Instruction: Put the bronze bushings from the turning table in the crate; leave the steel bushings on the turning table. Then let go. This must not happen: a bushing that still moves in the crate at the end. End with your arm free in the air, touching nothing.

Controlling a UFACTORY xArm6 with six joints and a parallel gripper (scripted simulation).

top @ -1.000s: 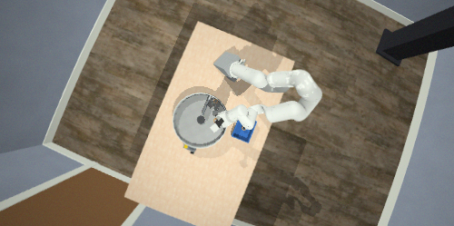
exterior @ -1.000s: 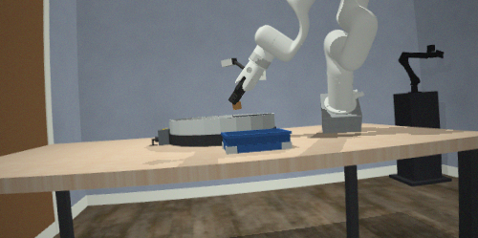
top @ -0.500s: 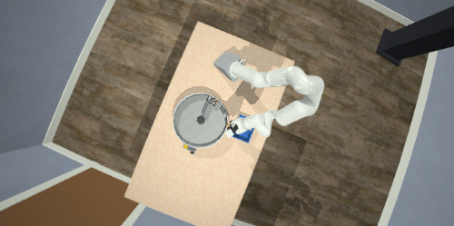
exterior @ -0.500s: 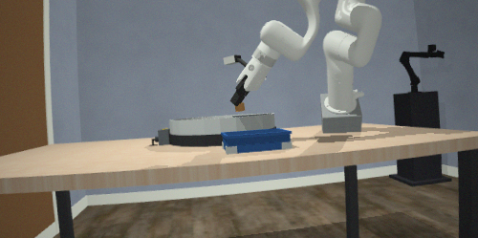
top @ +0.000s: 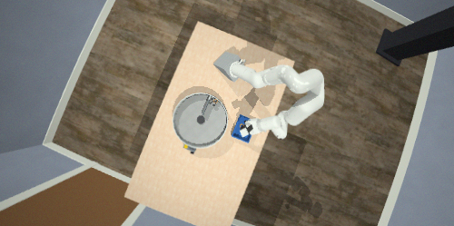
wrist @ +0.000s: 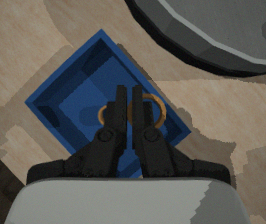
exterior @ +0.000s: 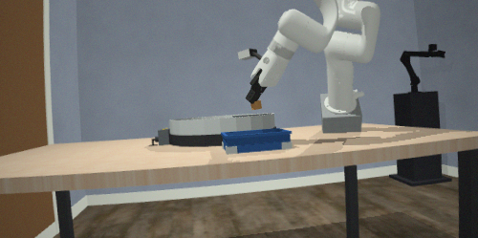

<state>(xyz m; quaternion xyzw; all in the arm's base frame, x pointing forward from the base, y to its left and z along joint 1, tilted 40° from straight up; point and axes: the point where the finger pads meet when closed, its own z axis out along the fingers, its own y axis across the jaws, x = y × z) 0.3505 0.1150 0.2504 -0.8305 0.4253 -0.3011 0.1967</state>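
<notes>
My gripper is shut on a bronze bushing, gripping its ring wall, and holds it high above the blue crate. From the side, the bushing hangs under the fingers over the crate. From above, the gripper is over the crate. The grey turning table lies to the crate's left, with several bushings clustered near its far rim; their colours are too small to tell.
The arm's base stands at the table's far edge. A small part sticks out at the turning table's near rim. A black stand is beyond the table at the right.
</notes>
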